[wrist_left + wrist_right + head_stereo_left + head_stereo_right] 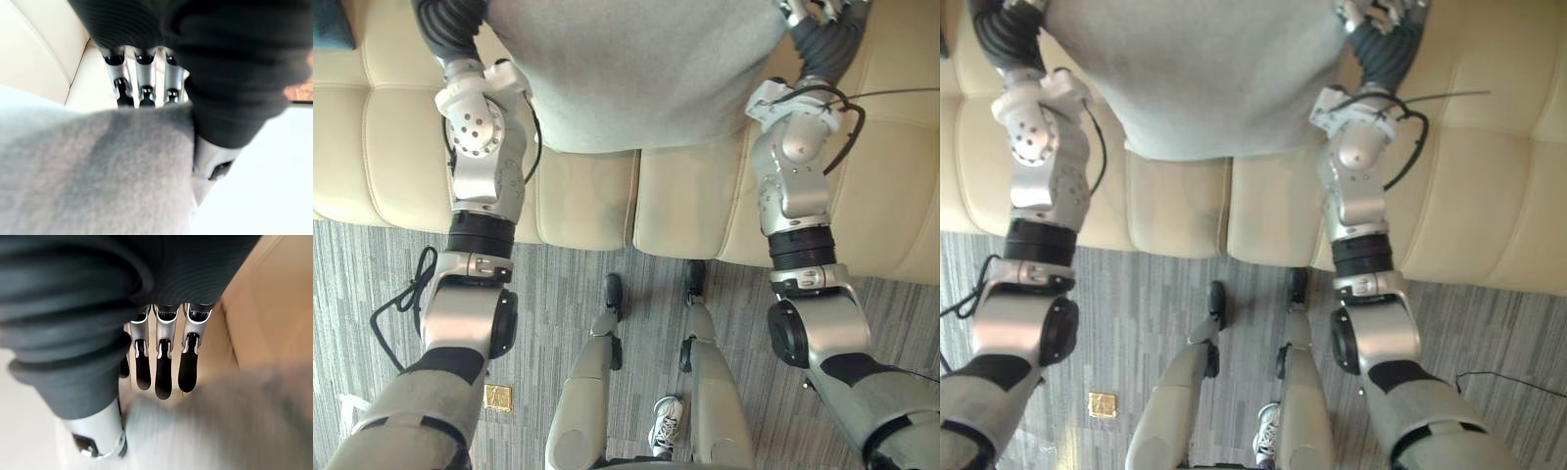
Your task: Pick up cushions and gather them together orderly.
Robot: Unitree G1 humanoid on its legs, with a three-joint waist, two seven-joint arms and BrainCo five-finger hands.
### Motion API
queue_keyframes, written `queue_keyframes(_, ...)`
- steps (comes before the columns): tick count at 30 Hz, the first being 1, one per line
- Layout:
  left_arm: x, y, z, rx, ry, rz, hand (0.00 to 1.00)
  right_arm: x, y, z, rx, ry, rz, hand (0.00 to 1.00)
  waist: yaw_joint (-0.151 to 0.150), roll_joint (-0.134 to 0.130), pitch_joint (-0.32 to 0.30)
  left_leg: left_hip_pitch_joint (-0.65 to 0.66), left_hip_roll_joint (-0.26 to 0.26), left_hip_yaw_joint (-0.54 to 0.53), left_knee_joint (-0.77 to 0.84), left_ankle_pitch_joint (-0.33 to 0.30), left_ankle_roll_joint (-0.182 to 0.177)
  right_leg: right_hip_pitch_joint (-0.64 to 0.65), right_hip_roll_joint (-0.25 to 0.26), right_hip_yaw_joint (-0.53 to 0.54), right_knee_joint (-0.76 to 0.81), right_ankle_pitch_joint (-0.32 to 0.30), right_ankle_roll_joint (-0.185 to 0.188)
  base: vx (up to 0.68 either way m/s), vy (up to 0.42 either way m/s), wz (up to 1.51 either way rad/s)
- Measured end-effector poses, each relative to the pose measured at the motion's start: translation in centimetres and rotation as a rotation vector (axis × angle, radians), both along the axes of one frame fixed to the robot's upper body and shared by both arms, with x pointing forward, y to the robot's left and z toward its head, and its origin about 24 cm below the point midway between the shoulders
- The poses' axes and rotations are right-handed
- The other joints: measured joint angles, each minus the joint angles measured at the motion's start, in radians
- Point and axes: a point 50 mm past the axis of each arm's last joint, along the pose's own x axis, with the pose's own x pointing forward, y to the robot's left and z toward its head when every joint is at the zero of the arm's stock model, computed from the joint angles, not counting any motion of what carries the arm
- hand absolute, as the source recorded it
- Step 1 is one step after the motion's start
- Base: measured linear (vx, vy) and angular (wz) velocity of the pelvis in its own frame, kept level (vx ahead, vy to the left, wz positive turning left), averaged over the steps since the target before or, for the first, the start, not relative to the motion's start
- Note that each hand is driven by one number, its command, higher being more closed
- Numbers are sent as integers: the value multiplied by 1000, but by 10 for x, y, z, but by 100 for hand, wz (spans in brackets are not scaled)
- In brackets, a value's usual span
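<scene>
A large grey cushion (636, 69) hangs in front of me over the cream sofa (587, 211), held up between both hands. My left hand (450, 27) grips its left edge. In the left wrist view the fingers (145, 81) run down behind the grey fabric (98, 171), and the thumb (210, 159) lies on the near side. My right hand (818, 12) is at the cushion's upper right corner. There the dark-tipped fingers (164, 367) reach to the fabric's edge (230, 426), with the thumb (98, 438) beside it.
The sofa's seat cushions span the whole width, their front edge meeting grey striped carpet (568, 294). A dark teal cushion (328, 24) lies on the sofa at far left. On the floor are a brass socket plate (497, 397) and a person's white shoe (666, 423).
</scene>
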Motion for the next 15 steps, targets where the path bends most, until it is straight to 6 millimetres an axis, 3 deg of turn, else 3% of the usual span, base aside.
queue_keyframes(3,0,14,11,-55,-5,10,0,-3,-24,6,53,-10,-9,0,-2,0,0,-10,16,1,6,0,-1,-10,12,4,0,25,7,-19,10,-7)
queue_keyframes(7,-2,30,25,-134,-29,6,0,0,-38,16,83,-6,17,0,-5,0,0,-22,30,0,26,-3,-5,-10,22,2,1,33,7,-8,-1,-2)
queue_keyframes(8,-3,37,27,-145,-32,9,0,4,-41,18,101,13,39,0,-2,0,0,-26,41,3,39,-8,-11,-10,30,-3,1,46,22,-35,-9,-15)
queue_keyframes(11,-2,47,24,-176,-21,-15,0,8,-49,20,103,41,77,0,-2,0,0,-31,62,2,55,-11,-16,-10,47,-7,1,81,53,-39,-7,-9)
queue_keyframes(13,1,51,20,-197,-1,-36,0,5,-55,23,88,38,79,0,-1,0,0,-32,64,1,57,-10,-15,-10,48,-5,0,86,50,-42,-3,1)
queue_keyframes(15,-3,69,5,-214,15,-7,0,4,-56,24,27,43,86,0,-6,-1,0,-32,71,2,68,-10,-17,-6,53,-3,0,85,50,-38,-9,-4)
